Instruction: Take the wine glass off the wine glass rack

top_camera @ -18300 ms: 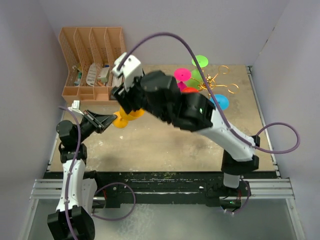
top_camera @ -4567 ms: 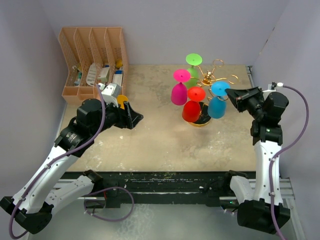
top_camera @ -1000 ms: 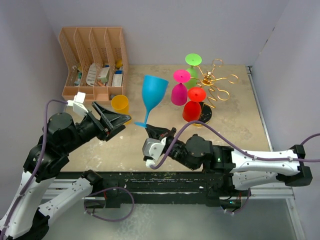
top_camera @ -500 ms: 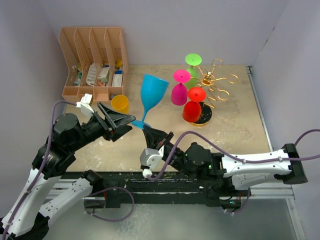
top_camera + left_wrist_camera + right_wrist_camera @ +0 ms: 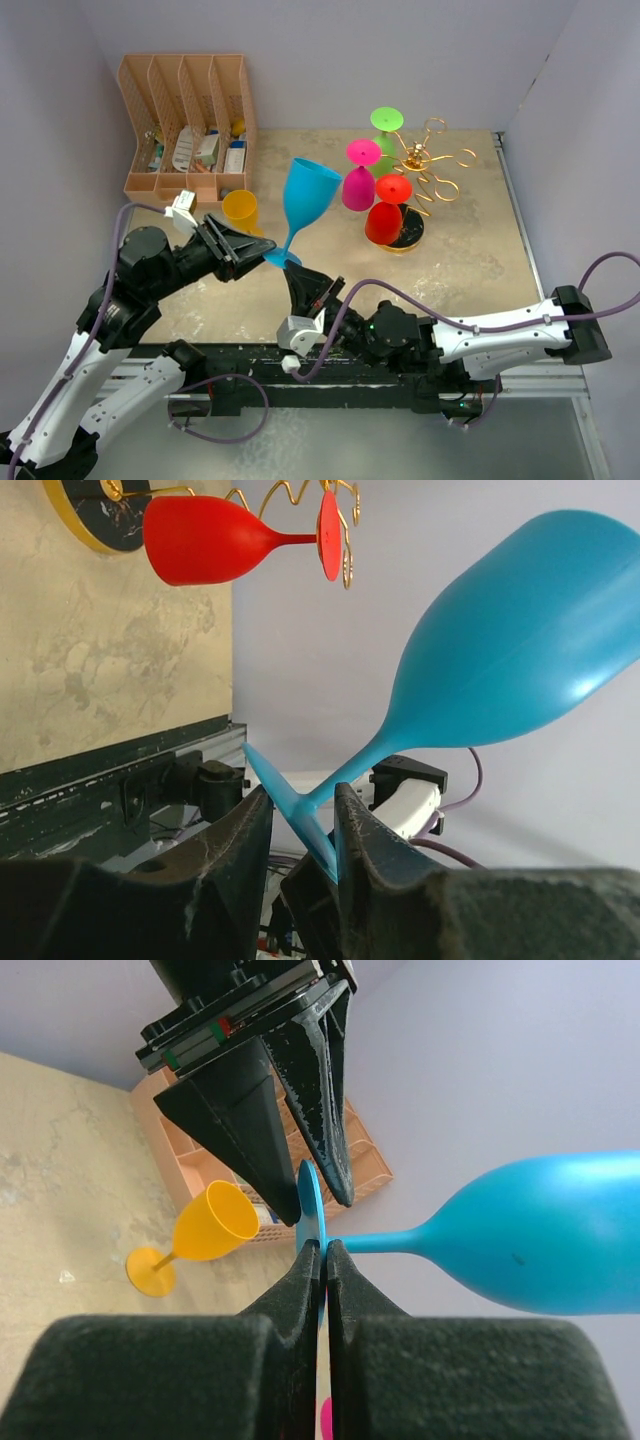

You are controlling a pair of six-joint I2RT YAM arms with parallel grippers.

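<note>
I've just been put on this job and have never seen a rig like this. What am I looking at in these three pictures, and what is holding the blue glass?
These are two robot arms bolted at the near edge of a table, each ending in a two-finger gripper. The wide picture comes from a fixed camera above and behind the arms. The other two come from a camera on each wrist, looking along that arm's own fingers.

The right gripper pinches the foot of the blue wine glass, which is in the air with its bowl up. The left gripper is open, with its fingers on either side of the foot and stem.

On the table stand the gold wine glass rack with a red glass, a pink glass and a green glass hanging on it, an orange glass and an orange desk organiser.
</note>
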